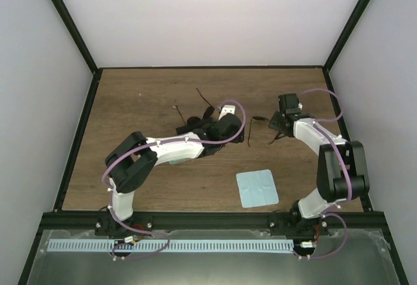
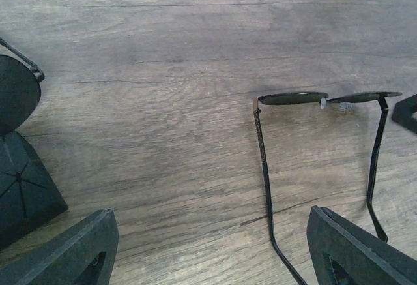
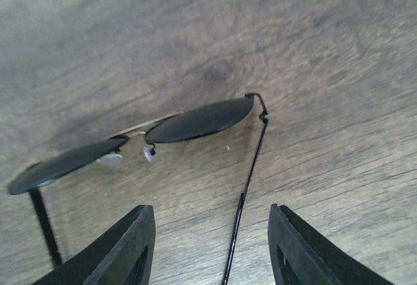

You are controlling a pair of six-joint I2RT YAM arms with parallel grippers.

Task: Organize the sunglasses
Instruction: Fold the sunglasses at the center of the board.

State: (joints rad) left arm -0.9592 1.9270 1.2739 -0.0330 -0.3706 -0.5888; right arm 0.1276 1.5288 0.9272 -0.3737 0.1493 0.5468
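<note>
Left end effector (image 2: 210, 213) and right end effector (image 3: 208, 208) are both standing apart and empty, with the sunglasses (image 3: 199, 119) lying just ahead of the right one, arms trailing toward it.

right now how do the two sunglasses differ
The left sunglasses point their arms at the far edge; the right sunglasses point theirs at the near edge. The right sunglasses lie ahead of the left gripper and right gripper; the left sunglasses lie off to the side. Both are unfolded, round and dark.
</note>
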